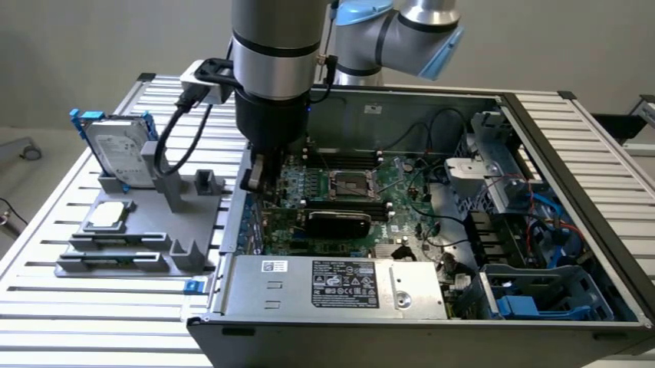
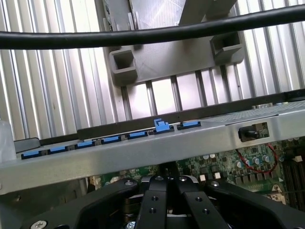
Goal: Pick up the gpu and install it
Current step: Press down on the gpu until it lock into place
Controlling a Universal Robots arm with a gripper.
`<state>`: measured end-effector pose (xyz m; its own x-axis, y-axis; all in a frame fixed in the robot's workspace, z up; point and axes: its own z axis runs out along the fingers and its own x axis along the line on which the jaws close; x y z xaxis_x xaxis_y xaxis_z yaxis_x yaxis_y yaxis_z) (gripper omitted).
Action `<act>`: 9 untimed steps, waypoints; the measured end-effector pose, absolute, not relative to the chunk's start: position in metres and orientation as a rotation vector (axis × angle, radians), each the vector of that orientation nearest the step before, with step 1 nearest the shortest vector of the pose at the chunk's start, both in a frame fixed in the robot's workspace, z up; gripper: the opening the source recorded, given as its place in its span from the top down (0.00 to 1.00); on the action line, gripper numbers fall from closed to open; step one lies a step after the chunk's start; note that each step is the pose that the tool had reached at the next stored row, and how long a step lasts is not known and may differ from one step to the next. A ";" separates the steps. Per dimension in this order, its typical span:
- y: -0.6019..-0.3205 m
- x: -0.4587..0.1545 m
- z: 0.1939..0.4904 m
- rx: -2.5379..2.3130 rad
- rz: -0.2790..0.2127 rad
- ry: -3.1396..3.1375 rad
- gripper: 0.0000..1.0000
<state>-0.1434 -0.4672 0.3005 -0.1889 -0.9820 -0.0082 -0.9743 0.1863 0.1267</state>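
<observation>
GPU (image 1: pixel 338 222) sits seated on the green motherboard (image 1: pixel 353 184) inside the open computer case (image 1: pixel 573 192), just beside the gripper (image 1: pixel 251 172) toward the exterior view's right, black cover up. The gripper hangs low inside the case near its slotted rear wall, fingers (image 2: pixel 157 200) pressed together on nothing. Beyond that wall stands the grey parts holder (image 1: pixel 153 230) on the slatted table (image 1: pixel 61 307).
</observation>
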 end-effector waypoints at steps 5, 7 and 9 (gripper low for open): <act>-0.467 -0.143 0.300 1.938 -0.165 -2.365 0.89; -0.467 -0.143 0.300 1.933 -0.167 -2.367 0.89; -0.467 -0.143 0.300 1.928 -0.169 -2.370 0.89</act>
<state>-0.1434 -0.4669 0.3004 -0.2040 -0.9789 -0.0063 -0.9699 0.2013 0.1367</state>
